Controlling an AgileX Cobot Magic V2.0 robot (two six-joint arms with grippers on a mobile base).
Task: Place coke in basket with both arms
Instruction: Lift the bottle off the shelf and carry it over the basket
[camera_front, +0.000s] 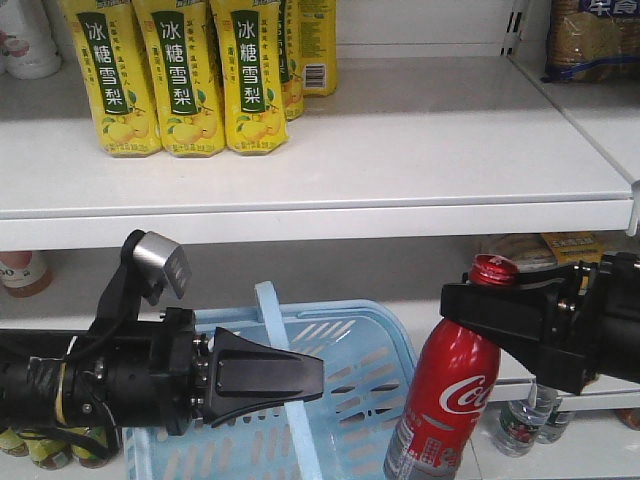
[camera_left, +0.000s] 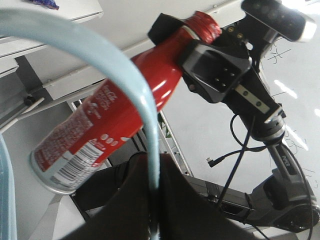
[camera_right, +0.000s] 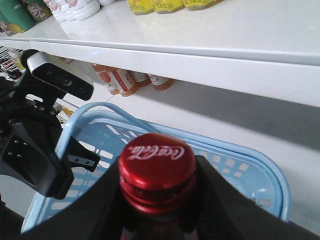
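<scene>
Right claw (camera_front: 478, 300): clamped narrow on the neck of the coke (camera_front: 452, 395), just under the red cap. The can hangs tilted, its base swung toward the basket (camera_front: 385, 335), touching no surface.

Left claw (camera_front: 305, 375): closed on the basket's hoop handle.

Front view: the can overlaps the basket's right corner. Over the rim or just beside it, I cannot tell from here. Only "Co" of the white script shows on the body.

Left wrist view only: barcode and fine print near the silver base, and the handle running between the left jaws.

Right wrist view only: white "Coca-Cola" script across the cap top, with the basket beyond it.

Yellow bottles (camera_front: 180, 70) on the shelf (camera_front: 420, 150) above read 冰糖雪梨.
</scene>
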